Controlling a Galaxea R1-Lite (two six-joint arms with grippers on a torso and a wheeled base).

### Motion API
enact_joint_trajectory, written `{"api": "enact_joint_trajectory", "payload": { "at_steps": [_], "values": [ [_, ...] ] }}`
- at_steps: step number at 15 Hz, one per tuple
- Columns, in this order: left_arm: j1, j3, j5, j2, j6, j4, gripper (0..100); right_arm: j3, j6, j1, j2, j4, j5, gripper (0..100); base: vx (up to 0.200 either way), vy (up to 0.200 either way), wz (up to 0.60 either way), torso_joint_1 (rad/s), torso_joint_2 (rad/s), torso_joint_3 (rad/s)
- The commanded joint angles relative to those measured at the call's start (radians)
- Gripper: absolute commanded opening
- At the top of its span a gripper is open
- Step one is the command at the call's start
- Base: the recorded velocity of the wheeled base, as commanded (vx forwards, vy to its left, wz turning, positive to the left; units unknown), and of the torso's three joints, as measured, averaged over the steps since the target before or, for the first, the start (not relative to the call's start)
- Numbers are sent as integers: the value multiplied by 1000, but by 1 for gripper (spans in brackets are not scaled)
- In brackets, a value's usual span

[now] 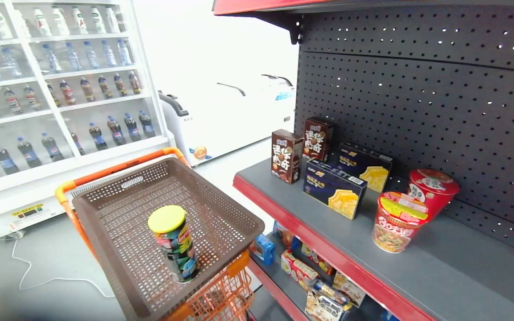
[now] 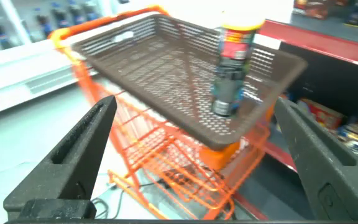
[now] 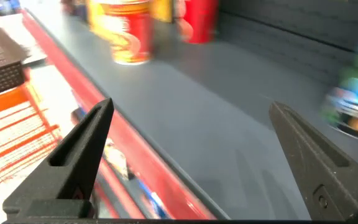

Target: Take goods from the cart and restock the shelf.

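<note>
A shop aisle: a glass-fronted cooler [image 1: 60, 89] full of bottles stands along the far wall, with a white chest freezer [image 1: 230, 120] beside it. To the right runs a grey shelf [image 1: 462, 267] with a red front edge and a black pegboard [image 1: 417, 89] behind it.

The orange cart [image 1: 118, 168] stands just beside the shelf's end, carrying a brown perforated basket [image 1: 123, 209]. The can [image 1: 174, 243] stands upright in the basket, on the side nearer the shelf.

The left fingers [image 2: 86, 143] are spread wide and hold nothing. In the left wrist view the can shows through the gap between them, farther off and apart from both. The right fingers [image 3: 79, 149] are also spread wide and bare, above a bare stretch of the shelf and well apart from the can.

The can is a tall, slim tube with a flat yellow lid and a busy wrapper in red, green, dark and blue.

On the shelf stand two brown boxes [image 1: 287, 156], two dark blue boxes [image 1: 335, 188] and two red cups [image 1: 397, 221], each pair set one behind the other. A blurred blue and green thing [image 3: 353, 106] sits farther along the shelf. Packets [image 1: 301, 267] fill the lower shelf.
</note>
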Motion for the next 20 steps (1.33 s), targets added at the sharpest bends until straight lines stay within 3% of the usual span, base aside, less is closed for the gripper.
{"api": "enact_joint_trajectory", "payload": {
  "at_steps": [1,4,6,8,9,10,13,16,18,20],
  "values": [
    [-1,0,1,0,-1,-1,100,0,-1,0,1,2,0,100,0,0,0,0,0,0],
    [1,0,5,0,2,-1,100,0,-1,0,1,2,0,100,0,0,0,0,0,0],
    [-7,-241,7,156,90,56,100,0,-1,0,1,0,0,100,0,0,0,0,0,0],
    [-5,-354,1,302,90,166,100,0,-1,0,1,0,0,100,0,0,0,0,0,0],
    [-28,-342,-51,387,90,177,100,0,-1,0,1,2,0,100,0,0,0,0,0,0],
    [-37,-357,-67,439,80,180,100,0,-1,0,1,0,0,100,0,0,0,0,0,0],
    [-41,-440,-74,738,68,147,100,0,-1,0,1,2,0,100,0,0,0,0,0,0],
    [-47,-414,-111,1042,63,-21,100,0,-1,0,1,0,0,100,0,0,0,0,0,0],
    [-57,-348,-114,1221,63,-275,100,0,-1,0,1,2,0,100,0,0,0,0,0,0],
    [-102,-215,-113,1394,63,-597,100,0,-1,0,1,2,0,100,0,0,0,0,0,0]
  ]
}}
